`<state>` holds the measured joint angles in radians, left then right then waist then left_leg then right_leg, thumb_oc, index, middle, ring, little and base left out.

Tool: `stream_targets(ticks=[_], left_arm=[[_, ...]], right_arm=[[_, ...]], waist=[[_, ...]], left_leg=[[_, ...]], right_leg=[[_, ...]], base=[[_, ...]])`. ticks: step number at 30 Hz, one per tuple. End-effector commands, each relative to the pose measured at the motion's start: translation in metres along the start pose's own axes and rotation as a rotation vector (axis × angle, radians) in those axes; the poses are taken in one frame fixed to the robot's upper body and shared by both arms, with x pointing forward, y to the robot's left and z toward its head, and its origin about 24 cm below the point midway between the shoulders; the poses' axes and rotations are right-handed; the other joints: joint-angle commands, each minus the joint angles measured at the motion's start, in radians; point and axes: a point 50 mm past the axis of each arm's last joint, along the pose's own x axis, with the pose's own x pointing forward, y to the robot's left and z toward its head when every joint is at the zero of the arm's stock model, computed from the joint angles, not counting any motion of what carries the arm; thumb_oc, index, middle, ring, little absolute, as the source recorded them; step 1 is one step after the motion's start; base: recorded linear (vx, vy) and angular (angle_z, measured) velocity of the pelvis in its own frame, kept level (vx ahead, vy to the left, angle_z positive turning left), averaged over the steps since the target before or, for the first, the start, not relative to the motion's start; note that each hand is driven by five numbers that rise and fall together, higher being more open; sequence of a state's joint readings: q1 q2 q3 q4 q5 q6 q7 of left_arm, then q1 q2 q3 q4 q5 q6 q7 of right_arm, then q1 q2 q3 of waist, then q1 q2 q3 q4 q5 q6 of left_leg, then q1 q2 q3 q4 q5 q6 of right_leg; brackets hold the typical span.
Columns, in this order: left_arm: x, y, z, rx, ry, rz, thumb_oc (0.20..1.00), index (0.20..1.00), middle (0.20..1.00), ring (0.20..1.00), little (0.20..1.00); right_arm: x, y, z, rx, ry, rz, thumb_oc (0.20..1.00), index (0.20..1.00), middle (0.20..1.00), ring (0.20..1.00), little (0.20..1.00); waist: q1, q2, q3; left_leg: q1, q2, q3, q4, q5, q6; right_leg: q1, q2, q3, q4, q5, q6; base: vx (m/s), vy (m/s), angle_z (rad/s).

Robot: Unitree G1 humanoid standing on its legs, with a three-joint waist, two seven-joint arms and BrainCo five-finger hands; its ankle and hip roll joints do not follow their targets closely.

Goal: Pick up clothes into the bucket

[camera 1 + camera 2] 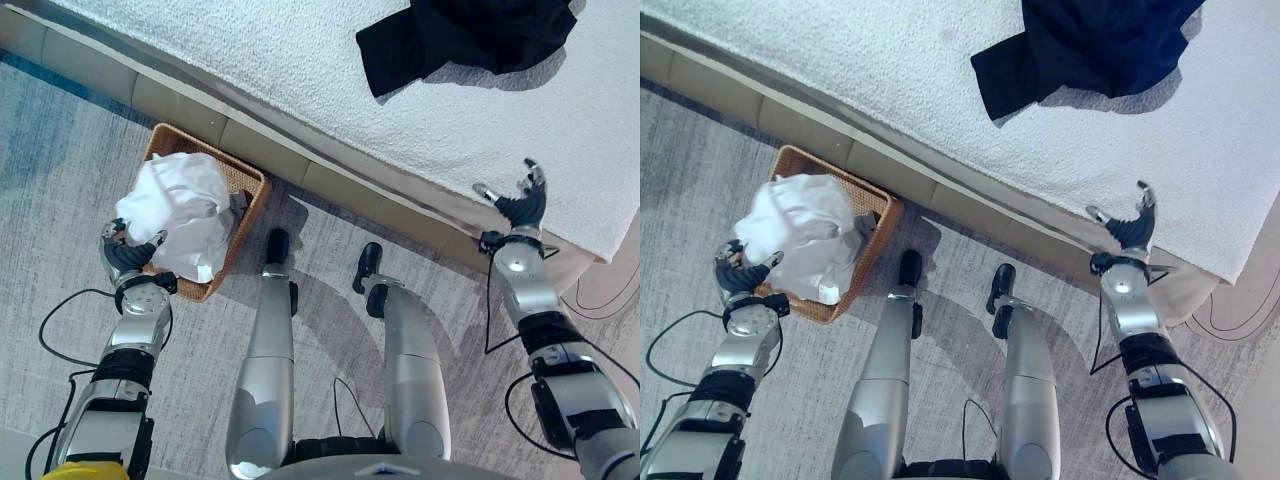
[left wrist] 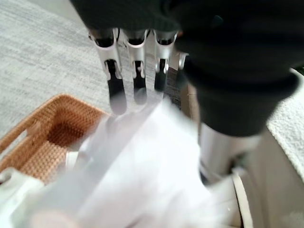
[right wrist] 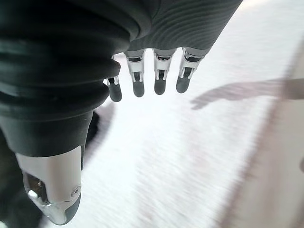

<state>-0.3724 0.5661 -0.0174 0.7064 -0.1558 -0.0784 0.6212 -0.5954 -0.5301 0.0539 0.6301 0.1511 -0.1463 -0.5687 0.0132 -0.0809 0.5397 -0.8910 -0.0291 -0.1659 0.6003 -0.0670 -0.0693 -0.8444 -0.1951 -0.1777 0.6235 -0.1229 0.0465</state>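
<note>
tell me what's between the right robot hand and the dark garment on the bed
Nothing but bare white bedcover. In the left eye view the right robot hand hangs open over the bed's edge, and the dark garment lies further up.

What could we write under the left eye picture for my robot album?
White clothes heaped in the wicker basket, dark garment waiting on the bed.

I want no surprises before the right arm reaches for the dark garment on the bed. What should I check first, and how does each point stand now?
1. Right hand open and holding nothing: ok.
2. Dark garment lying on the white bed cover, nothing on top of it: ok.
3. Right hand over the bed, apart from the garment: ok.
4. White clothes inside the wicker basket: ok, heaped above its rim.
5. Left hand free of the white clothes: cannot tell; open fingers sit right at the cloth.
</note>
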Motion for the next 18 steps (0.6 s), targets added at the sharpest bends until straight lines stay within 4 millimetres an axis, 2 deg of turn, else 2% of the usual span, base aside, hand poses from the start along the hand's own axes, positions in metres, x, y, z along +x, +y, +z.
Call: stream_targets(ticks=[1, 7, 9, 10, 11, 16, 18], left_arm=[[0.005, 0.019, -0.001, 0.125, -0.051, 0.075, 1.0, 1.0, 1.0, 1.0, 1.0], [-0.008, 0.004, 0.0, 0.165, -0.107, -0.022, 1.0, 1.0, 1.0, 1.0, 1.0], [-0.013, 0.0, -0.002, 0.154, -0.101, -0.041, 1.0, 1.0, 1.0, 1.0, 1.0], [-0.021, -0.005, -0.008, 0.124, -0.087, -0.085, 1.0, 1.0, 1.0, 1.0, 1.0], [-0.025, -0.009, -0.008, 0.084, -0.078, -0.106, 1.0, 1.0, 1.0, 1.0, 1.0], [-0.047, -0.033, -0.003, -0.157, -0.06, -0.286, 1.0, 1.0, 1.0, 1.0, 1.0], [-0.057, -0.043, -0.003, -0.208, -0.04, -0.331, 1.0, 1.0, 1.0, 1.0, 1.0]], right_arm=[[0.021, -0.027, 0.032, 0.007, -0.138, -0.118, 1.0, 1.0, 1.0, 1.0, 1.0], [0.058, -0.045, 0.072, -0.05, -0.178, -0.179, 1.0, 1.0, 1.0, 1.0, 1.0], [0.062, -0.046, 0.079, -0.044, -0.182, -0.185, 1.0, 1.0, 1.0, 1.0, 1.0], [0.072, -0.051, 0.092, -0.061, -0.19, -0.198, 1.0, 1.0, 1.0, 1.0, 1.0], [0.075, -0.053, 0.096, -0.067, -0.187, -0.202, 1.0, 1.0, 1.0, 1.0, 1.0], [0.092, -0.075, 0.109, -0.133, -0.141, -0.23, 1.0, 1.0, 1.0, 1.0, 1.0], [0.096, -0.084, 0.098, -0.155, -0.06, -0.234, 1.0, 1.0, 1.0, 1.0, 1.0]], waist=[[0.015, -0.013, -0.02], [0.055, 0.014, -0.02], [0.06, 0.022, -0.02], [0.08, 0.034, -0.02], [0.087, 0.04, -0.02], [0.124, 0.076, -0.02], [0.142, 0.087, -0.02]], left_leg=[[0.006, -0.027, 0.024, 0.044, -0.071, 0.038], [0.02, -0.042, 0.007, -0.005, -0.047, 0.032], [0.022, -0.046, 0.002, -0.014, -0.042, 0.031], [0.028, -0.054, -0.007, -0.033, -0.029, 0.028], [0.028, -0.059, -0.014, -0.04, -0.024, 0.027], [0.038, -0.082, -0.066, -0.107, 0.022, 0.016], [0.042, -0.087, -0.086, -0.129, 0.039, 0.012]], right_leg=[[0.049, -0.016, 0.023, -0.018, -0.035, 0.057], [0.053, -0.031, 0.007, -0.013, -0.043, 0.055], [0.057, -0.035, 0.001, -0.013, -0.044, 0.054], [0.059, -0.044, -0.009, -0.004, -0.05, 0.052], [0.061, -0.048, -0.015, -0.001, -0.052, 0.052], [0.069, -0.077, -0.058, 0.023, -0.073, 0.048], [0.07, -0.087, -0.076, 0.035, -0.08, 0.047]], base=[[0.0, 0.0, 0.0], [0.0, -0.04, 0.04], [-0.01, -0.064, 0.17], [-0.01, -0.083, 0.24], [-0.01, -0.108, 0.19], [-0.01, -0.119, 0.34], [-0.01, -0.132, 0.47]])
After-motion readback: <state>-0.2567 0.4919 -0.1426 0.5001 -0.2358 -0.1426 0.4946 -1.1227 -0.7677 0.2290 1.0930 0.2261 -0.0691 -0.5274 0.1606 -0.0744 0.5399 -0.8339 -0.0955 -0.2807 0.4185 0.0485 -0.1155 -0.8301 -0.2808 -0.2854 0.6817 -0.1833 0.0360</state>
